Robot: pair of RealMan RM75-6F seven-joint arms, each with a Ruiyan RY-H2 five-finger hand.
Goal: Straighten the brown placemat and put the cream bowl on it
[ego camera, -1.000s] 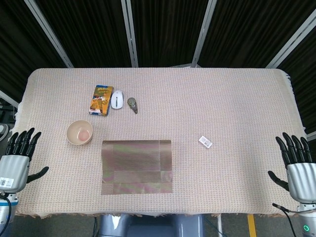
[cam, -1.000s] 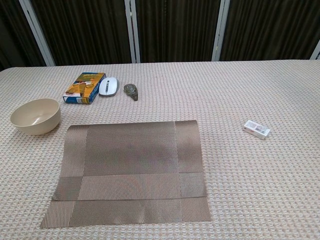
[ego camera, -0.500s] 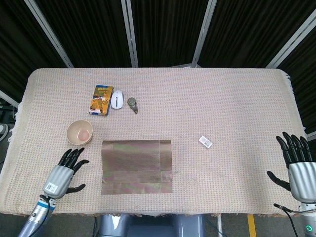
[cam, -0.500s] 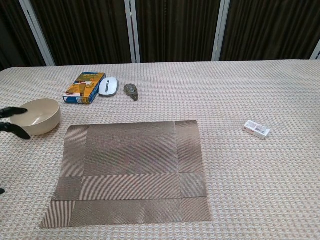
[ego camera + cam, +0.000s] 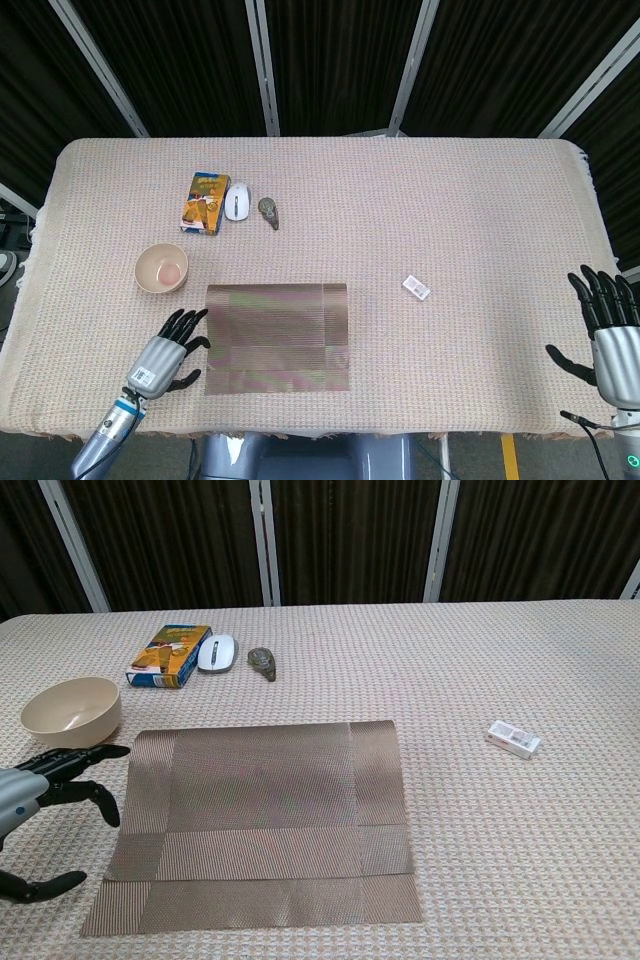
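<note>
The left hand (image 5: 168, 350) hovers low over the table just beside the left edge of the brown placemat (image 5: 278, 337), its fingers (image 5: 88, 786) spread apart and holding nothing, the fingertips reaching toward the mat's edge. In the chest view the same hand (image 5: 35, 798) shows at the lower left, with the thumb apart from the other fingers. The cream bowl (image 5: 162, 269) stands upright on the tablecloth (image 5: 450, 220) just beyond this hand, near the placemat's far left corner but not on it. The placemat lies flat near the table's front edge. The right hand (image 5: 608, 335) is well apart at the table's right edge, fingers spread and empty. Further back sit a snack box (image 5: 205, 202), a white mouse (image 5: 237, 201) and a small dark object (image 5: 269, 211), with a small white packet (image 5: 417, 288) right of the placemat.
</note>
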